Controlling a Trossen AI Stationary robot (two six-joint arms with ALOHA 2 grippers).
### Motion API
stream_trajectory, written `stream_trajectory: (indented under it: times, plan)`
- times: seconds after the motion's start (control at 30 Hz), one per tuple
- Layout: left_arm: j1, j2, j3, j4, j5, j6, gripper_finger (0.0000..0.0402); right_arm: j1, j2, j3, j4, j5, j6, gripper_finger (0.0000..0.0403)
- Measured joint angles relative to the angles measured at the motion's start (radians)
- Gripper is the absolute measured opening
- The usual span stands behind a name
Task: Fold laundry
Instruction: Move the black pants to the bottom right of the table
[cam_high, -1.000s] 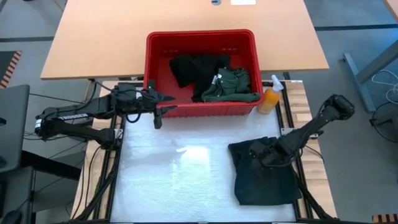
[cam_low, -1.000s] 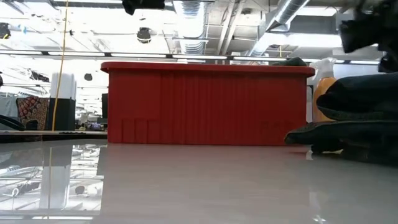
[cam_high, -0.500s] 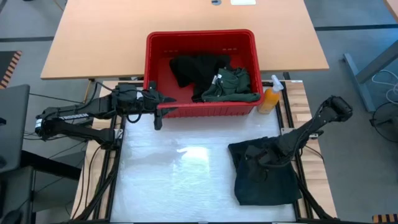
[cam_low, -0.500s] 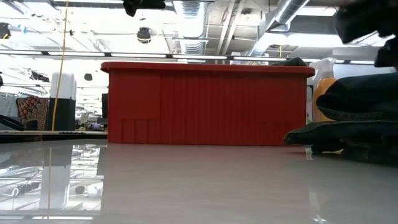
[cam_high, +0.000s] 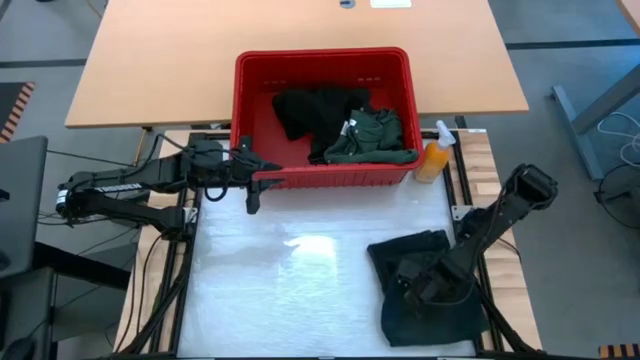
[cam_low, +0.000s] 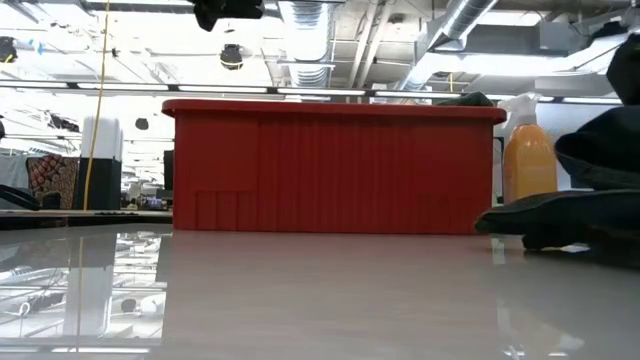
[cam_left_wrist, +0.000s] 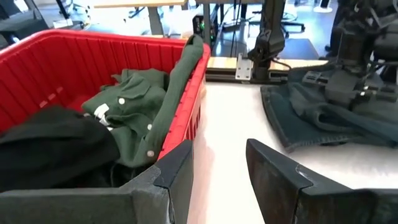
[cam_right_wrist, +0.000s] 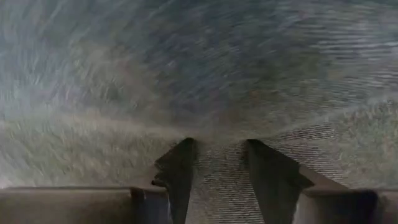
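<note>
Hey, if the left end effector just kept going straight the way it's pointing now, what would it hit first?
Probably nothing close: the left end effector, fingers apart and empty, points along the red basket wall over bare white table. Farther on sits the right arm's base; the dark garment lies just off that line. Depth is unclear.

White table (cam_high: 300, 290): garment (cam_high: 425, 300), basket (cam_high: 322, 70), bottle (cam_high: 434, 160)

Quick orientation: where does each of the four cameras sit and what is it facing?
High: overhead, straight down; red basket, both arms.
Low: table height, level; basket wall, dark garment; left pincer at top.
Left wrist: past its fingers; green shirt in basket, right arm beyond.
Right wrist: right pincer pressed on cloth.
Shared: high and left wrist show the shirt.
</note>
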Motion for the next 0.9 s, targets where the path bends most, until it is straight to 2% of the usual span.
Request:
stream_trajectory:
  times: [0.13,0.47,0.67,0.9]
  plan:
    - [0.0,0.0,0.0,0.02,0.0,-0.006,0.0138,-0.03,-0.021,-0.001,0.078,0.018,0.062,0.0178]
    - [-0.001,0.0,0.0,0.03,0.037,-0.05,0.0138,-0.158,-0.206,0.029,0.044,0.014,0.028,0.0178]
    - [-0.001,0.0,0.0,-0.004,0.037,-0.073,0.0138,-0.227,-0.234,0.03,0.124,0.015,-0.105,0.0178]
    - [-0.001,0.0,0.001,-0.056,0.036,-0.088,0.0138,-0.301,-0.131,0.026,0.138,0.039,-0.331,0.0177]
